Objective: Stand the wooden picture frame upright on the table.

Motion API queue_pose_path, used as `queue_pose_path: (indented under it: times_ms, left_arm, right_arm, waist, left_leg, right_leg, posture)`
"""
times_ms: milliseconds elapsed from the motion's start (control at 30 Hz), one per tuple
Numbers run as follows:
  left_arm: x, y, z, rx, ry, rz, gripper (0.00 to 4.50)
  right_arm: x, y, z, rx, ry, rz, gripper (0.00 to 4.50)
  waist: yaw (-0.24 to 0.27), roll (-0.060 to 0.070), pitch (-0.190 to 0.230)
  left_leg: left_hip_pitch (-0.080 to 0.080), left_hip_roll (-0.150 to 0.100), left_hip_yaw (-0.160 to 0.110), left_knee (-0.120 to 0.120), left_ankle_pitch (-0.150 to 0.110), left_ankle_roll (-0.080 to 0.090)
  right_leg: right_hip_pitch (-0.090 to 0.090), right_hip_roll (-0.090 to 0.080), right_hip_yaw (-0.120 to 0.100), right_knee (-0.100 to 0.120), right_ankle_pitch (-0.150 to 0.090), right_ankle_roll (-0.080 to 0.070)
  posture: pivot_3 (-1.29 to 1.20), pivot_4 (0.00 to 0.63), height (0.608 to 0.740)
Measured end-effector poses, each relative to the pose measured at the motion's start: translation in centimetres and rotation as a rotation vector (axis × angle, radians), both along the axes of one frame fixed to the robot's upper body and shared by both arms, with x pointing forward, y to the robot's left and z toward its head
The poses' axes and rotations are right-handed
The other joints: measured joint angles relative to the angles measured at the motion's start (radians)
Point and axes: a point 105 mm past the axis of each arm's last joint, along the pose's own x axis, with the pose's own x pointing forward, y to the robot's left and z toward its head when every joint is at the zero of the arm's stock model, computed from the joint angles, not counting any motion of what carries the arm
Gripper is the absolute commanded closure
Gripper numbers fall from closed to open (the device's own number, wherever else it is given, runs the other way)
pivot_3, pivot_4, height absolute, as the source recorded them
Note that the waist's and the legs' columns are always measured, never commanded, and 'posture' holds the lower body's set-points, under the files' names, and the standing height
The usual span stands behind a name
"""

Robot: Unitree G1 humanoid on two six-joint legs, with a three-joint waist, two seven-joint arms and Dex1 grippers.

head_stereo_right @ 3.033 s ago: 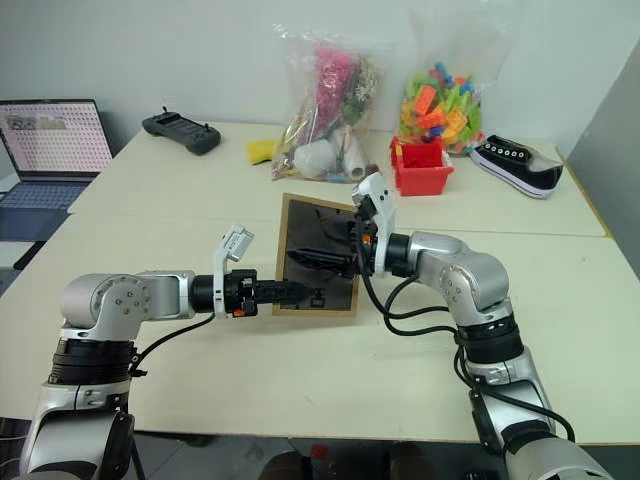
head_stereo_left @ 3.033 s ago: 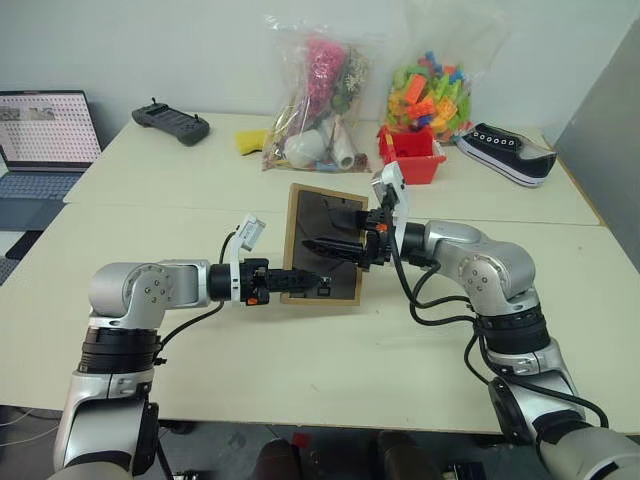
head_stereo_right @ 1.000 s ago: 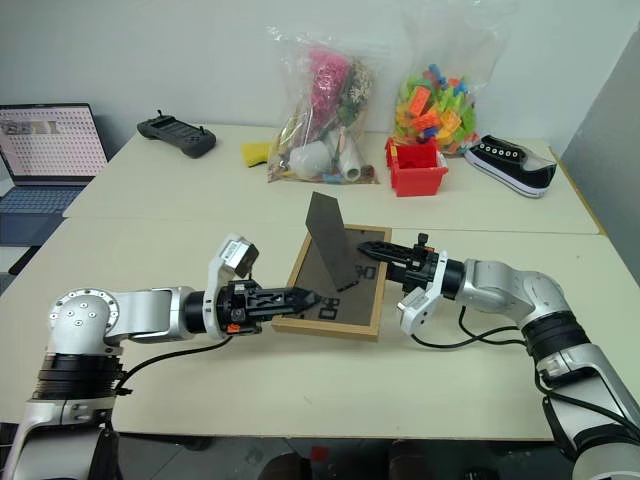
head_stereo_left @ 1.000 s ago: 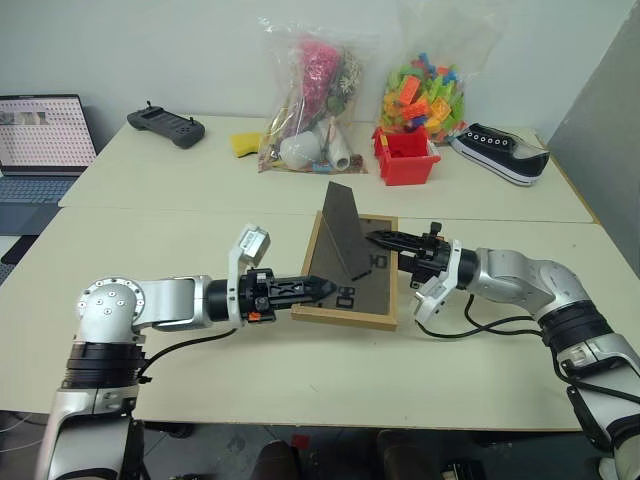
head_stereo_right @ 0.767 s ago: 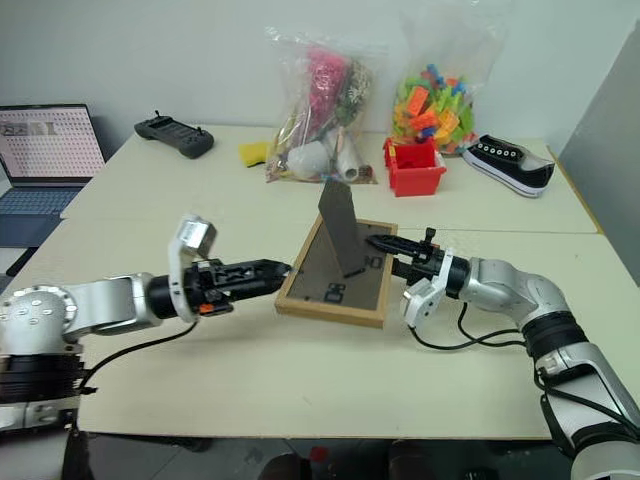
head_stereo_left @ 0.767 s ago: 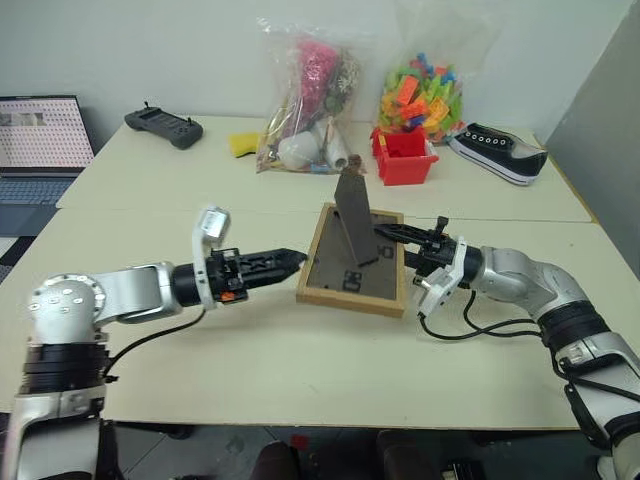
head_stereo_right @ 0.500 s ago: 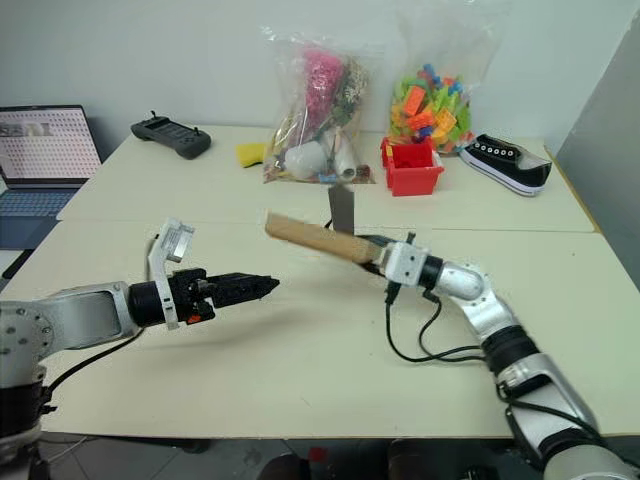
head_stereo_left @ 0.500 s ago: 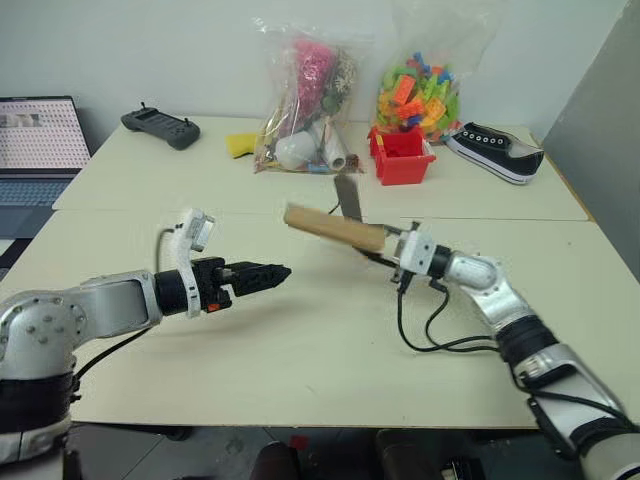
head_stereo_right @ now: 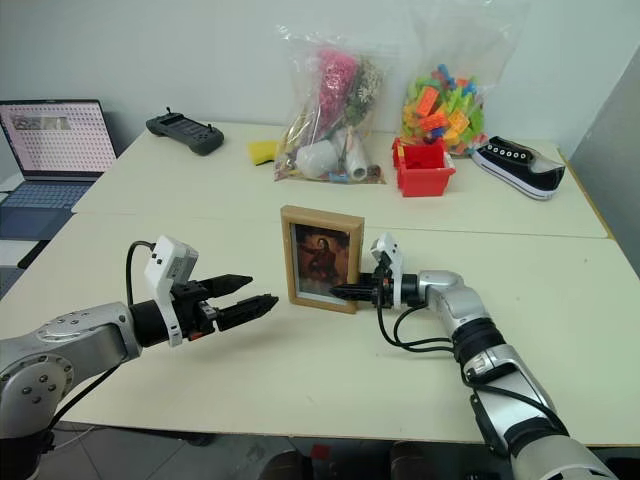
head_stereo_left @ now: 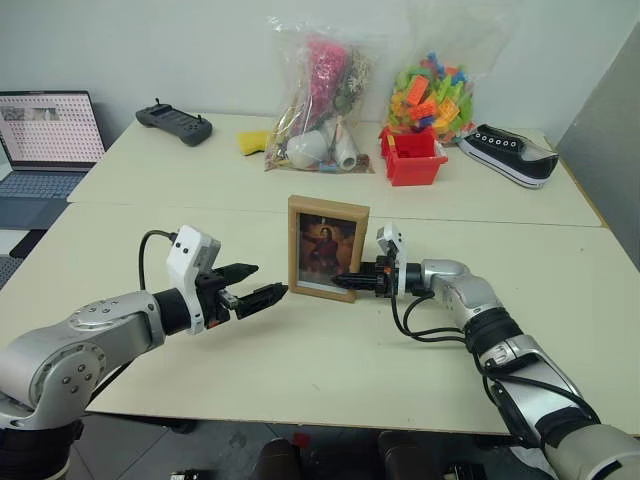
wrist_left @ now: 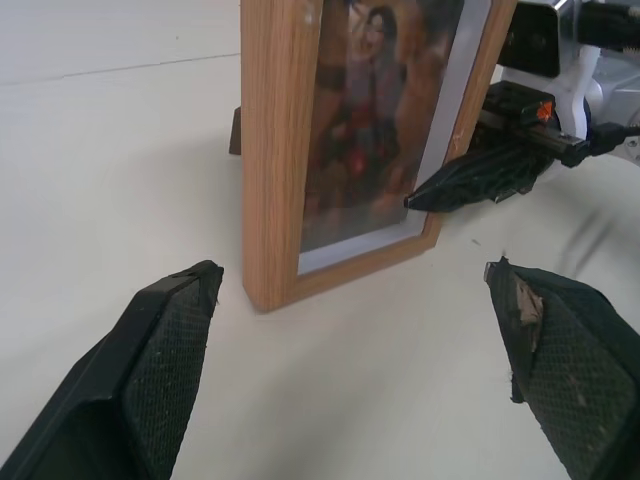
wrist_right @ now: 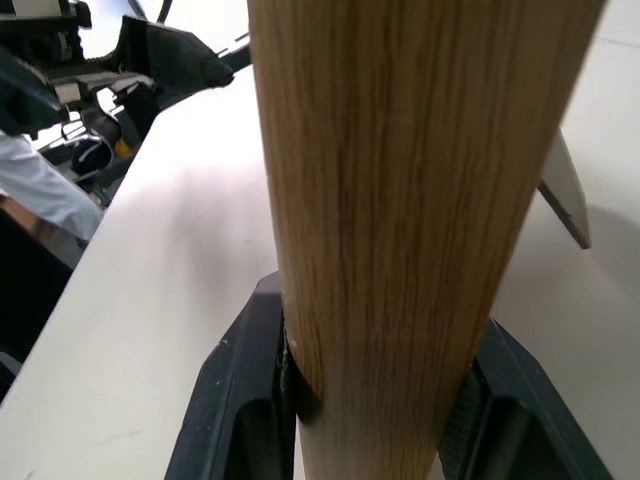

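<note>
Standing upright now where I saw it held in the air, wooden picture frame (head_stereo_left: 328, 249) stays pinched by right fingers (head_stereo_left: 349, 282); left fingers (head_stereo_left: 268, 294) spread, withdrawn.

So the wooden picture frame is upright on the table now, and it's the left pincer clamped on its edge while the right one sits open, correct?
Not quite: the pincers are swapped. The wooden picture frame does stand upright on the table, but the right pincer is clamped on its edge, as the right wrist view shows, while the left pincer sits open beside it.
</note>
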Motion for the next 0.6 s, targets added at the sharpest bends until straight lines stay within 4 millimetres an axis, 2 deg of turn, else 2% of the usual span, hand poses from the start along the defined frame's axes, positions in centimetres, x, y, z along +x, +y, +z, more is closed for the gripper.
queue_pose_path:
  times_ms: [167, 267, 467, 533, 600]
  left_arm:
    - [0.8, 0.3, -0.8, 0.010, 0.009, 0.009, 0.00]
    - [1.2, 0.7, -1.0, 0.008, 0.020, 0.007, 0.00]
    - [2.4, 2.1, -0.3, 0.034, 0.001, 0.026, 0.00]
    - [2.8, 2.7, 0.3, 0.050, -0.013, 0.017, 0.00]
    - [3.1, 3.1, 0.7, 0.063, -0.020, 0.011, 0.00]
  right_arm:
    - [0.3, -0.5, 0.0, 0.001, 0.013, -0.026, 0.76]
    - [0.1, -2.2, -0.3, -0.037, -0.002, -0.047, 0.03]
    - [-1.8, -7.3, -1.3, -0.167, -0.066, -0.102, 0.03]
    - [-3.4, -9.0, -0.3, -0.221, -0.097, -0.095, 0.03]
    - [-4.2, -9.6, 1.1, -0.228, -0.121, -0.093, 0.03]
  waist:
    - [0.000, 0.000, 0.000]
    - [0.001, 0.000, 0.000]
    - [0.003, 0.000, 0.000]
    - [0.003, 0.002, 0.001]
    - [-0.001, 0.002, 0.001]
  left_leg:
    - [0.000, 0.000, 0.000, 0.000, 0.000, 0.000]
    - [0.000, 0.000, 0.000, 0.000, 0.000, 0.000]
    - [-0.001, 0.000, -0.001, 0.000, 0.000, 0.000]
    - [-0.001, 0.000, -0.001, -0.001, 0.000, 0.000]
    - [-0.001, 0.000, -0.001, -0.001, 0.000, 0.000]
  right_leg:
    - [0.000, 0.000, 0.000, 0.000, 0.000, 0.000]
    - [0.000, 0.000, 0.000, 0.000, 0.000, 0.000]
    - [0.000, 0.000, -0.001, 0.000, 0.000, 0.000]
    - [0.000, 0.000, -0.001, 0.000, 0.000, 0.000]
    - [0.000, 0.001, 0.000, 0.000, 0.000, 0.000]
  posture:
    - [0.00, 0.150, 0.740]
    - [0.00, 0.150, 0.740]
    - [0.00, 0.150, 0.740]
    - [0.00, 0.150, 0.740]
    - [0.00, 0.150, 0.740]
